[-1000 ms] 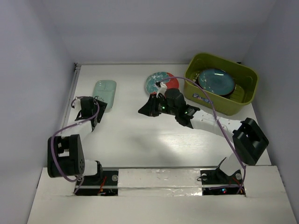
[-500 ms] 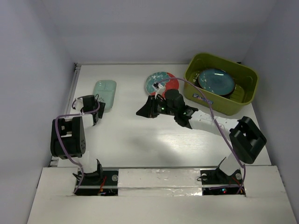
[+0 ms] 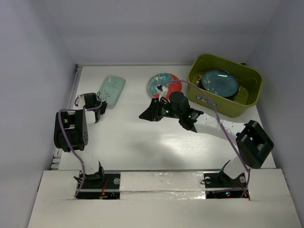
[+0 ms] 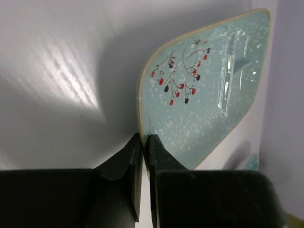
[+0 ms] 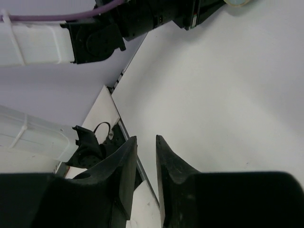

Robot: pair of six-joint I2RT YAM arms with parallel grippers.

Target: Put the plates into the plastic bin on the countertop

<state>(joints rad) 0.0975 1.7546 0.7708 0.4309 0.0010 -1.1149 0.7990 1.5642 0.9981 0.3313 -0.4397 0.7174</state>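
Note:
My left gripper [image 3: 97, 101] is shut on the near rim of a pale mint rectangular plate [image 3: 112, 89], which stands tilted off the white countertop [image 3: 142, 142]. In the left wrist view both fingers [image 4: 161, 156] pinch the cream edge of that plate [image 4: 209, 90], which carries a red-berry sprig. A red-teal floral plate [image 3: 164, 84] lies flat at centre back. My right gripper [image 3: 146, 114] hovers just in front of it, jaws slightly open with nothing between them [image 5: 145, 142]. The olive-green plastic bin [image 3: 223, 108] at back right holds a dark teal plate [image 3: 219, 81] on top of others.
Pale grey walls close in the countertop on the left, back and right. A purple cable loops above the right arm [image 3: 209, 124]. The left arm's elbow [image 3: 70, 130] stands tall by the left wall. The left arm [image 5: 99, 35] fills the top of the right wrist view.
My left gripper has closed on the mint plate's rim and tipped it up and rightwards. The left arm's elbow has risen. The right arm has barely shifted.

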